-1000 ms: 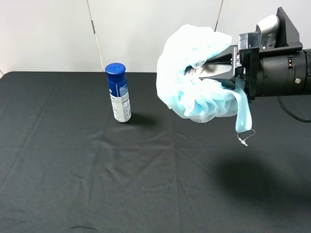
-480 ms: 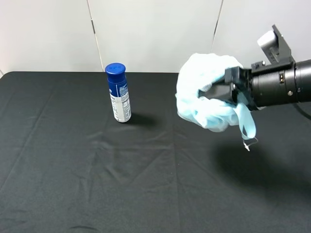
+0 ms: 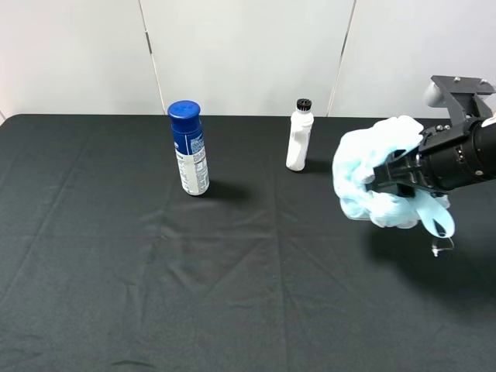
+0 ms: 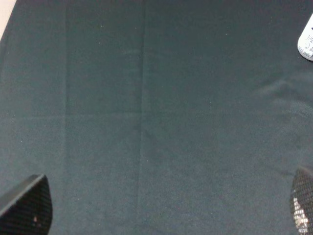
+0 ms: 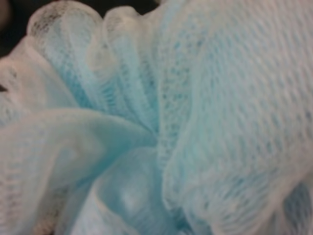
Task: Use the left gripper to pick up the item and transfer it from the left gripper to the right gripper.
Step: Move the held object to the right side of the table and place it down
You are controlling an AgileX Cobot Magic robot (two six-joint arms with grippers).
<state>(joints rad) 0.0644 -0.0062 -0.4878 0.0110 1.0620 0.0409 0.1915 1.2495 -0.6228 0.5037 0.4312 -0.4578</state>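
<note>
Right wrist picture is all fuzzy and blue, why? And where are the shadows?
Right wrist view: the fluffy light-blue and white mesh bath pouf fills the frame, too close to the lens, so it looks blurry. Exterior high view: sharp, with a soft dark shadow on the black tablecloth under the pouf. Left wrist view: evenly lit cloth, tinted greenish.

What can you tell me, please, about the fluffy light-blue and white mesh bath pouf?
The fluffy light-blue and white mesh bath pouf is a ball of gathered, ruffled netting, soft-looking, squashed where the right claw is shut on it. It hangs in the air over the right of the black cloth-covered table, touching nothing else, its shadow below. A pale blue ribbon loop dangles beneath it. Up close, its folds show a fine open weave.
</note>
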